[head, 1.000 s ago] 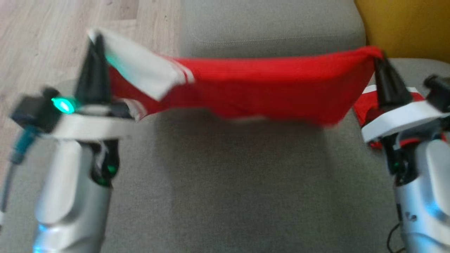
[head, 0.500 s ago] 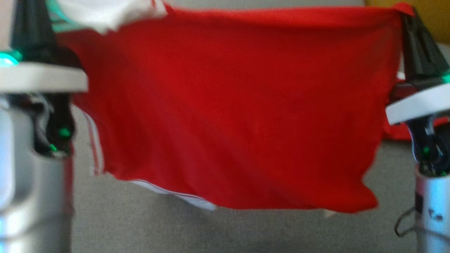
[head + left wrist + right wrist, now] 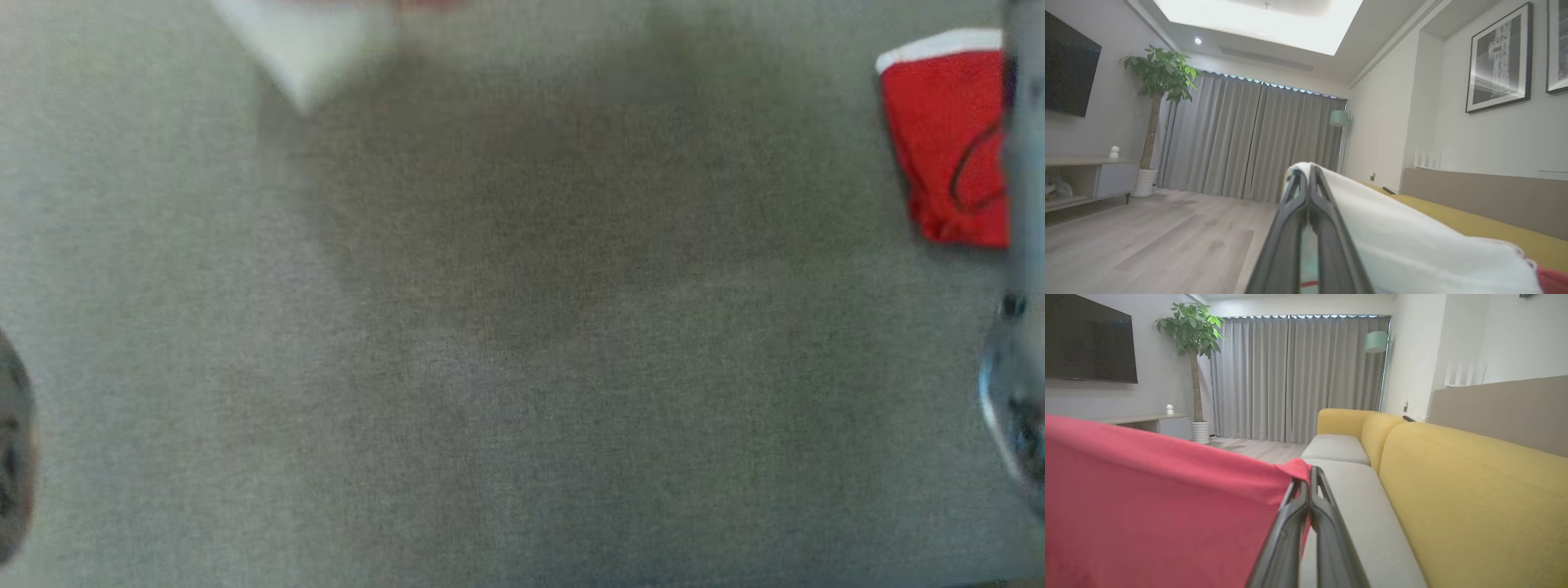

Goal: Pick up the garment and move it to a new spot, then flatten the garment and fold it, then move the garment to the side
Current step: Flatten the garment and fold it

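1. Left gripper (image 3: 1309, 169): both long dark fingers are pinched flat together on the white part of the red-and-white cloth garment (image 3: 1392, 241). There's no gap between the jaws. In the left wrist view the cloth drapes off to the right of the fingers, with a bit of red showing at the bottom corner.
2. Right gripper (image 3: 1310, 473): same deal, clamped tight on a red corner of the garment. The cloth stretches away to the left of the fingers in the right wrist view.
3. So the garment is strung between the two grippers, one end each, held up above the grey seat cushion (image 3: 1359, 506) of the yellow fabric sofa (image 3: 1474, 490).
4. The head view is pretty blurry. A white cloth tip (image 3: 306, 49) pokes in at the top edge over the cushion. A red cloth piece with a white edge (image 3: 943, 139) lies on the cushion at the right, and I honestly can't tell if it's part of the same garment.
5. Counts: two grippers, one held garment, one sofa, one dark flat wall TV (image 3: 1090, 343), two black-framed pictures (image 3: 1499, 59), one leafy green tree (image 3: 1161, 69).
6. Containers: one round white pot (image 3: 1144, 181), and it holds the tree, right beside the grey curtains (image 3: 1249, 139).
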You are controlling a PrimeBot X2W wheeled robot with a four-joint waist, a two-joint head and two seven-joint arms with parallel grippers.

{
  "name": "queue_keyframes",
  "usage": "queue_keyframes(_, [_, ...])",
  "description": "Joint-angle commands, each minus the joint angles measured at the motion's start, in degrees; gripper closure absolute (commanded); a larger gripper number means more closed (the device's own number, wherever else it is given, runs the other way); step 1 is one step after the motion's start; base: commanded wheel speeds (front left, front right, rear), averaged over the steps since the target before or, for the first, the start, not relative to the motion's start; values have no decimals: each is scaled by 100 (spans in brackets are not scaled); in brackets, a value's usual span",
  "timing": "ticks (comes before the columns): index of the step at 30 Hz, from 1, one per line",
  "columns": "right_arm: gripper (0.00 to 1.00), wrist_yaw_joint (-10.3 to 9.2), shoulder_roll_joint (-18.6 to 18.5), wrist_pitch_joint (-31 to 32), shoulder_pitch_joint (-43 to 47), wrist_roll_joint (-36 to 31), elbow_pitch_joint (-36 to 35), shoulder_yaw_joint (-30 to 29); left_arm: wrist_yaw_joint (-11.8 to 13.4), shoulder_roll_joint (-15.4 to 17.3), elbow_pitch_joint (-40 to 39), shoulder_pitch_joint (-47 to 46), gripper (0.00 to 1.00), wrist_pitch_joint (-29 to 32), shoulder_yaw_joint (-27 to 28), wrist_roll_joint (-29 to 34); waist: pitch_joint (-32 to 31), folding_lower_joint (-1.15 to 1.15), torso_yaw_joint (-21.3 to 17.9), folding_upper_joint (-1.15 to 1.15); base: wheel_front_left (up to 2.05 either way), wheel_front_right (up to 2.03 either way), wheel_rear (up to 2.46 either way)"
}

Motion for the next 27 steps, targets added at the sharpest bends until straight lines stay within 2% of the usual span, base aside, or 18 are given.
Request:
queue_keyframes(1, [100,-11,124,-260,-321,-125,167,-93,-31,320,52,-371,100,-215,55,78,197,-3,-36,0,0,0,0])
queue_keyframes(4, [100,-11,198,-742,-594,-361,935,-273,-96,278,561,-623,100,-650,-59,168,209,-3,29,0,0,0,0])
queue_keyframes(8, [100,-11,195,-1051,-406,-519,1777,-289,-226,169,1076,-379,100,-924,-353,149,149,-3,174,0,0,0,0])
queue_keyframes(12, [100,-11,36,-1036,102,-510,2529,-162,-275,135,1408,398,100,-1011,-777,85,-13,-3,301,0,0,0,0])
queue_keyframes(15, [100,-11,-110,-856,510,-449,3007,56,-280,186,1381,1208,100,-921,-1392,-53,-170,-3,385,0,0,0,0])
queue_keyframes(16, [100,-11,-110,-856,510,-449,3007,56,-280,186,1381,1208,100,-921,-1392,-53,-170,-3,385,0,0,0,0])
queue_keyframes(22, [100,-11,-405,-263,1236,-63,3616,665,-282,630,905,2743,100,-534,-2458,-607,-591,-3,534,0,0,0,0])
queue_keyframes(27, [100,-11,-577,315,1751,549,3582,1250,-282,1186,114,3776,100,113,-3313,-1175,-971,-3,589,0,0,0,0])
